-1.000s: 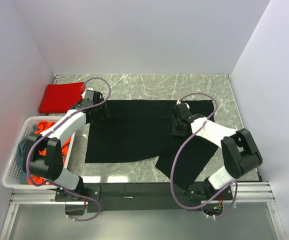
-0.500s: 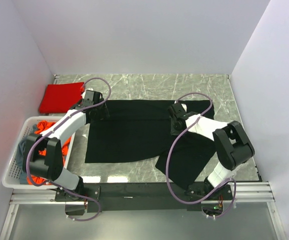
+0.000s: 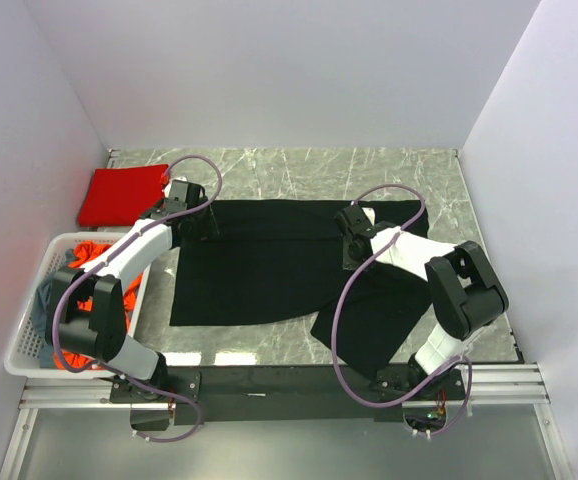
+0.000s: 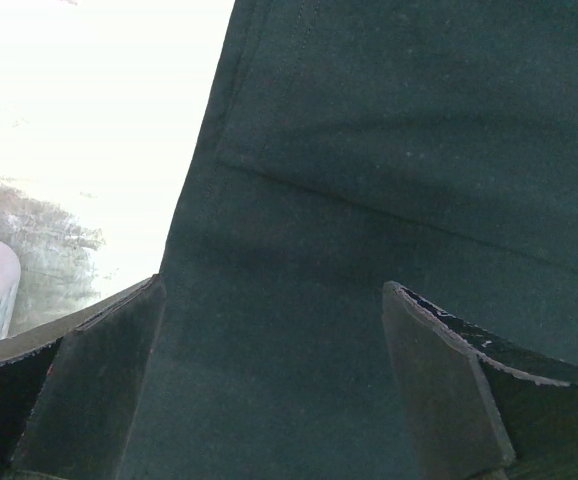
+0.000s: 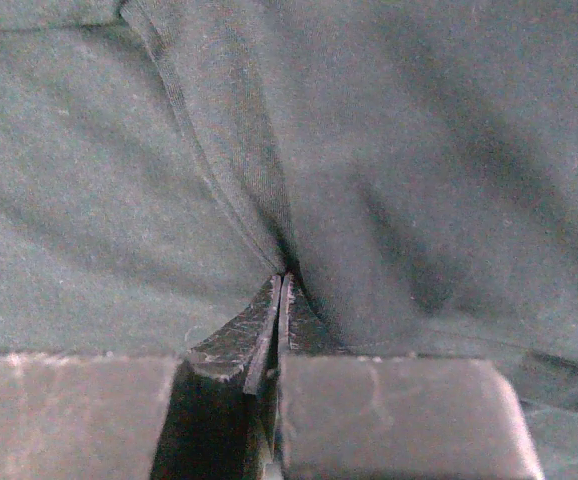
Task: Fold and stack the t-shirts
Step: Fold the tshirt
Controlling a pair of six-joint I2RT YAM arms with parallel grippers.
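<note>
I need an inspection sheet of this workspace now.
Surface: grey marbled table top.
Job's things: large black cloth t-shirt partly folded; bright red cloth shirt folded at far left; orange-red cloth shirt and grey-blue cloth shirt in white perforated plastic basket.
Clutter: that basket, near left.
Hands: left hand open over black shirt's edge; right hand shut, pinching its fold.
Cables: purple cables loop above both arms.
Surroundings: plain white walls.

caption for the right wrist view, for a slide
Right gripper pinched shut on a fold of the black t-shirt.

The black t-shirt point(image 3: 259, 270) lies partly folded, red t-shirt point(image 3: 119, 195) folded far left, orange-red t-shirt point(image 3: 87, 249) and grey-blue t-shirt point(image 3: 41, 305) crumpled
</note>
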